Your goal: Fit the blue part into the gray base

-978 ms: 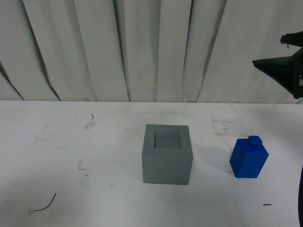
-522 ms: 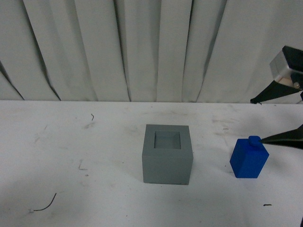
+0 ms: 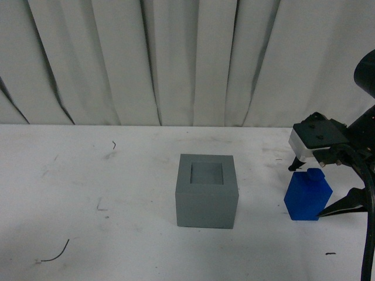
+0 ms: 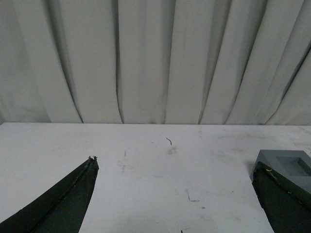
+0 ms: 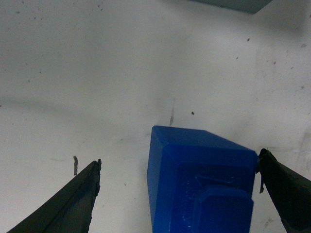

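The gray base (image 3: 207, 190) stands mid-table, its square recess facing up and empty. The blue part (image 3: 302, 202) stands upright to its right, knob on top. My right gripper (image 3: 306, 192) is open and lowered around the blue part, one finger behind it and one in front. In the right wrist view the blue part (image 5: 199, 184) sits between the spread fingers of the gripper (image 5: 180, 158); one fingertip (image 5: 265, 162) is right at its edge, the other is well apart. My left gripper (image 4: 174, 166) is open and empty over bare table, the gray base (image 4: 286, 167) beside one finger. It is not in the front view.
The white table (image 3: 88, 175) carries scuff marks and a thin dark wire scrap (image 3: 55, 252) at the front left. A white pleated curtain (image 3: 176, 58) hangs along the table's back edge.
My right gripper has come down from the upper right edge of the front view to sit around the blue part. The blue part and gray base have not moved.
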Robot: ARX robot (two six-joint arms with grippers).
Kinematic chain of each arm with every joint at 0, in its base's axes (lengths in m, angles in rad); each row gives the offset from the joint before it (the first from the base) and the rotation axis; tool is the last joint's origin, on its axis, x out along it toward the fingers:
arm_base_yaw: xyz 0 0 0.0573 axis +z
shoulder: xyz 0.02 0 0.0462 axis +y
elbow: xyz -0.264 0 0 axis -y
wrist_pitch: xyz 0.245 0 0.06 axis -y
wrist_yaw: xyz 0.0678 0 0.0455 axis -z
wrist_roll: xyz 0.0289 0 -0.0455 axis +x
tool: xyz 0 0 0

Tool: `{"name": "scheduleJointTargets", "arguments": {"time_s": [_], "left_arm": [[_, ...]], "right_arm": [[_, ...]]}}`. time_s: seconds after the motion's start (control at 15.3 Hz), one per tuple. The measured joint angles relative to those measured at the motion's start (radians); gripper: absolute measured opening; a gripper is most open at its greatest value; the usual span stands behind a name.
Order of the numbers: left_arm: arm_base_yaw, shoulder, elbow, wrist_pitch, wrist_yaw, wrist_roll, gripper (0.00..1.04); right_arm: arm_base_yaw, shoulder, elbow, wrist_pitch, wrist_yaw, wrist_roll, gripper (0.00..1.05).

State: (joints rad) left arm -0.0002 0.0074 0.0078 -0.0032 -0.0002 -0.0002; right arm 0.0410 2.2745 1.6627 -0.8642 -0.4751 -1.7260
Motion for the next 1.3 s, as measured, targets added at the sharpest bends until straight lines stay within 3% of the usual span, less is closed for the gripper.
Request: {"name": "scheduleJointTargets", "arguments": {"time_s": [0.2, 0.39, 0.65, 0.72, 1.11, 1.3], "left_arm": [[0.0, 0.0, 0.0, 0.0, 0.0, 0.0, 0.98], [0.0, 0.0, 0.0, 0.0, 0.0, 0.0, 0.98], [0.0, 0.0, 0.0, 0.0, 0.0, 0.0, 0.98], [0.0, 0.0, 0.0, 0.0, 0.0, 0.0, 0.98], [0.0, 0.0, 0.0, 0.0, 0.0, 0.0, 0.98], [0.0, 0.0, 0.0, 0.0, 0.0, 0.0, 0.98]], "right_arm": [[0.009, 0.044, 0.063, -0.051, 0.117, -0.003, 0.98], [0.013, 0.053, 0.081, -0.055, 0.143, -0.003, 0.98], [0.018, 0.054, 0.087, -0.066, 0.135, -0.003, 0.54], [0.018, 0.054, 0.089, -0.067, 0.135, -0.003, 0.48], [0.01, 0.018, 0.087, -0.095, 0.092, 0.033, 0.47], [0.026, -0.109, 0.106, -0.214, 0.042, 0.086, 0.47]]}}
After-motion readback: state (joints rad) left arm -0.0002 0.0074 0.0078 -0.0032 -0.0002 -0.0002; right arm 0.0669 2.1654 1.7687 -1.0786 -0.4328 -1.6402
